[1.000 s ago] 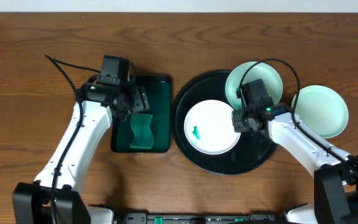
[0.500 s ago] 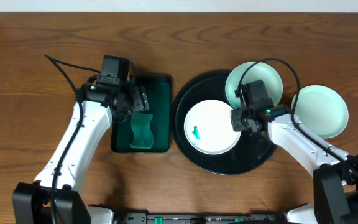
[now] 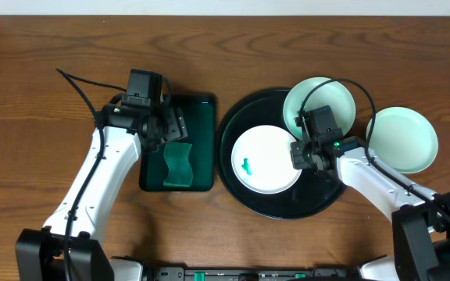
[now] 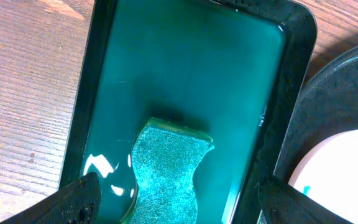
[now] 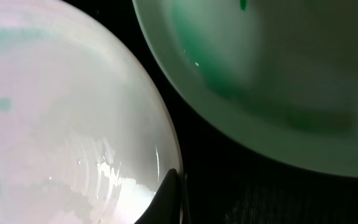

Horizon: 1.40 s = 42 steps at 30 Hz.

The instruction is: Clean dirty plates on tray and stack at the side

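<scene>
Overhead: R jaws closed at right rim of smeared plate (image 3: 262, 160) on tray (image 3: 264, 204); can't tell if pinched. L jaws wide above sponge (image 3: 178, 165); you're nearer w/ R.

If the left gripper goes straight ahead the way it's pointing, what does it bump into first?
Probably the green sponge in the rectangular green tray; the left gripper hangs open over it.

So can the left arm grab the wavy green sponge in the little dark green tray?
Probably yes. The left gripper hangs open right above the wavy green sponge, one finger on each side, and nothing lies on top of it in the rectangular dark green tray.
</scene>
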Each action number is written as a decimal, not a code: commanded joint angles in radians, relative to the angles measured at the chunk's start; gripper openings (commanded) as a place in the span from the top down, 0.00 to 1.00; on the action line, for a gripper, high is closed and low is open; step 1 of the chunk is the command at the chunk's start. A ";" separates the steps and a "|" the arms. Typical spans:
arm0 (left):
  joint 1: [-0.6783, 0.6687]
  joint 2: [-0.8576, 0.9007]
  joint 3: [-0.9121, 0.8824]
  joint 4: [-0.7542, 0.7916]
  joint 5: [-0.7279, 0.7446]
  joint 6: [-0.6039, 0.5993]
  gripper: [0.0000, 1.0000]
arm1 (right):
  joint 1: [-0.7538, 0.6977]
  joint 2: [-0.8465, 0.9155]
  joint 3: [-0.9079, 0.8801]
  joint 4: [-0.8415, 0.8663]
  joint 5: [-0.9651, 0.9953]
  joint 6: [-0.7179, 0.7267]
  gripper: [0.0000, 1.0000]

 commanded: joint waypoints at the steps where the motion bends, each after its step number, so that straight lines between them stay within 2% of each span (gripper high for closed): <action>1: 0.004 -0.002 0.020 -0.003 -0.009 -0.002 0.19 | -0.012 -0.021 0.000 -0.033 0.004 0.032 0.99; 12: 0.004 -0.002 0.020 -0.003 -0.009 -0.002 0.19 | -0.012 -0.142 0.000 -0.116 0.003 0.140 0.99; 13: 0.004 -0.002 0.020 -0.003 -0.009 -0.002 0.19 | -0.012 -0.146 0.000 -0.116 0.005 0.138 0.96; 14: 0.004 -0.002 0.020 -0.003 -0.009 -0.002 0.19 | -0.012 -0.146 0.000 -0.114 0.013 0.130 0.80; 16: 0.004 -0.002 0.020 -0.003 -0.009 -0.002 0.19 | -0.012 -0.140 0.000 -0.098 0.039 0.104 0.56; 17: 0.004 -0.002 0.020 -0.003 -0.009 -0.002 0.19 | -0.012 -0.136 -0.001 -0.090 0.042 0.082 0.48; 19: 0.004 -0.002 0.020 -0.003 -0.009 -0.002 0.18 | -0.012 -0.122 -0.001 -0.068 0.041 0.033 0.45; 21: 0.004 -0.002 0.020 -0.003 -0.009 -0.002 0.19 | -0.012 -0.101 -0.001 -0.050 0.040 0.026 0.47; 26: 0.004 -0.002 0.020 -0.003 -0.009 -0.002 0.18 | -0.012 -0.029 -0.001 -0.013 0.034 0.026 0.61; 31: 0.004 -0.002 0.020 -0.003 -0.009 -0.002 0.19 | -0.012 0.014 -0.001 0.024 0.002 0.026 0.64; 34: 0.004 -0.002 0.020 -0.003 -0.009 -0.002 0.18 | -0.012 0.012 -0.001 0.023 0.000 0.026 0.96; 35: 0.004 -0.002 0.020 -0.003 -0.009 -0.002 0.19 | -0.012 0.012 -0.001 0.023 0.000 0.026 0.99; 42: 0.004 -0.002 0.020 -0.003 -0.009 -0.002 0.19 | -0.012 0.011 0.014 -0.057 0.008 0.064 0.99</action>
